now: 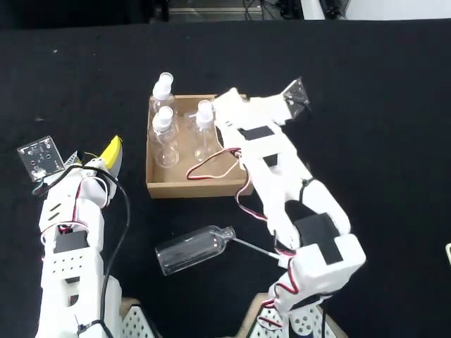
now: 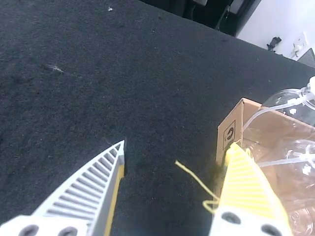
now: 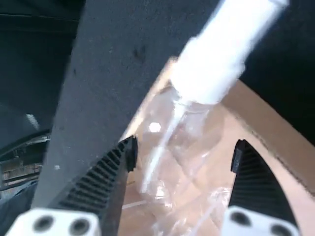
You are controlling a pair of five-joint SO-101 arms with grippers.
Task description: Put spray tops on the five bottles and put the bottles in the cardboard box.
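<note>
Three bottles (image 1: pixel 163 125) upright in box (image 1: pixel 190 188), fourth bottle (image 1: pixel 189 251) lying outside

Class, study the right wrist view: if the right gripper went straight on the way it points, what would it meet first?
Most likely the clear spray-topped bottle, straight ahead and framed by the open right gripper, inside the cardboard box. Depth is unclear, but nothing nearer shows.

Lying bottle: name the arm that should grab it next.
Left, probably. The left gripper is open and empty over bare table beside the box, free to go to the lying bottle. The right gripper is over the box, open around a topped bottle.
</note>
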